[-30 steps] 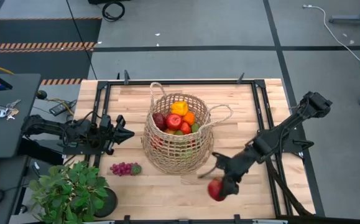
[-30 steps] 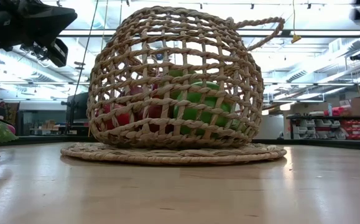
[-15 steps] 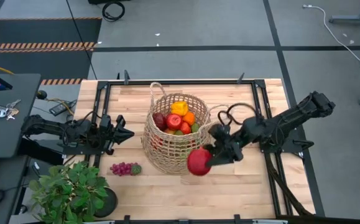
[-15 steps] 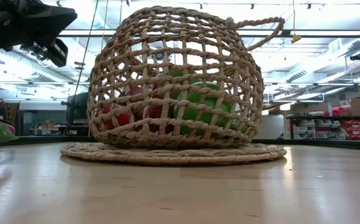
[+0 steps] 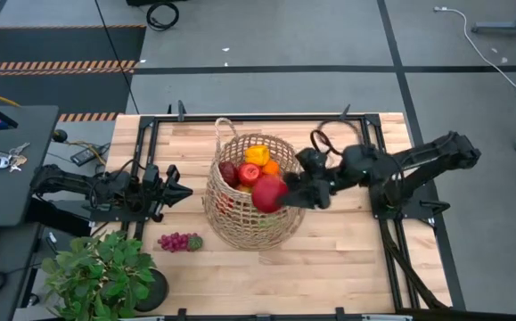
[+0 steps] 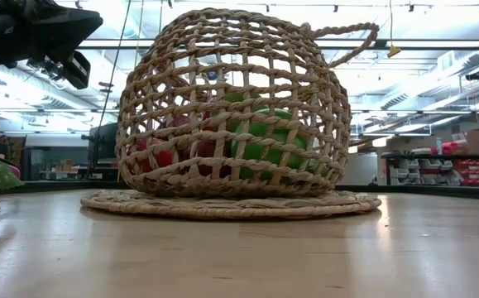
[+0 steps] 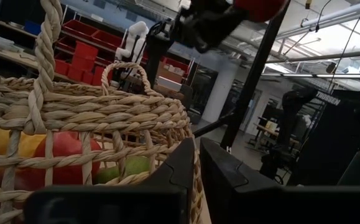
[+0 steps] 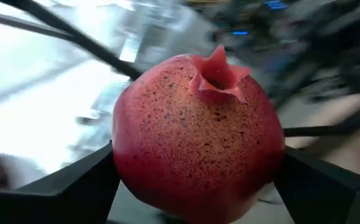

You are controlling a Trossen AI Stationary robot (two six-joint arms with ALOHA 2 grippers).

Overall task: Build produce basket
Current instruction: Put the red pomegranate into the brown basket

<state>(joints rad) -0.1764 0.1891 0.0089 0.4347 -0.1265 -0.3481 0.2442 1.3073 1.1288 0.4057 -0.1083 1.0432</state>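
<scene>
The tan woven basket (image 5: 240,218) stands mid-table on a round straw mat and holds produce (image 5: 256,165): red, orange, yellow and green fruits. In the low view a green apple (image 6: 264,136) shows through the basket's weave (image 6: 231,83). My right gripper (image 5: 280,193) is shut on a red pomegranate (image 5: 269,193) above the basket's right rim. My left gripper (image 5: 186,191) is shut just left of the basket, a little apart from it. Purple grapes (image 5: 177,241) lie on the table near the basket's left foot. My right gripper pinches the pomegranate's two opposite sides (image 8: 127,168) between its two fingers (image 8: 74,186), the crown (image 8: 220,71) clear of both. The fingers reach in about level from the table's right. The fruit is lifted clear, over the basket's right rim.
A potted green plant (image 5: 97,276) stands at the near left corner. A black frame rail (image 5: 258,117) runs around the tabletop. Bare wood lies near and right of the basket. Keys and devices lie on a side desk (image 5: 8,160) to the left.
My right gripper has risen from low over the table's near right part and swung toward the basket with the pomegranate, tipping from pointing down to about level. The fruit now hangs over the basket's right rim.
</scene>
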